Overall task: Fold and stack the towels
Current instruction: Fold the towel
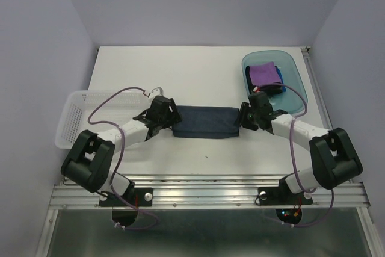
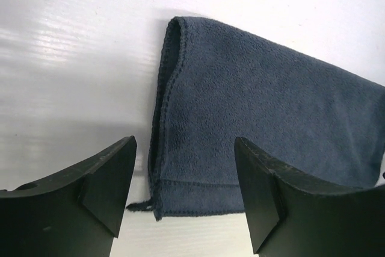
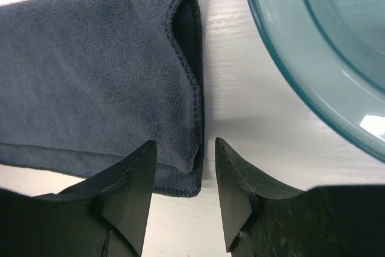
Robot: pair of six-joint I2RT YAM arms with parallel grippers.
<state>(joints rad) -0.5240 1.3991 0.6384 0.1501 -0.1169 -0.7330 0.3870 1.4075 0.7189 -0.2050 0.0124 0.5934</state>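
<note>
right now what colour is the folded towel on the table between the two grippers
The towel is plain dark navy, clearest in the left wrist view.

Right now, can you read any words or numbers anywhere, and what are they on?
None: no words, numbers or signs can be read in any view. The dark navy towel, the purple towel, the teal tray and the white basket all look plain.

A: From above, does the whole navy towel [image 1: 204,123] show?
B: No. Its short ends lie under the left gripper [image 1: 173,118] and right gripper [image 1: 243,118].
A: And the stack in the teal tray [image 1: 299,85]?
B: The purple towel [image 1: 263,74] covers it. Only blue and dark edges peek out, so the count is unclear.
</note>
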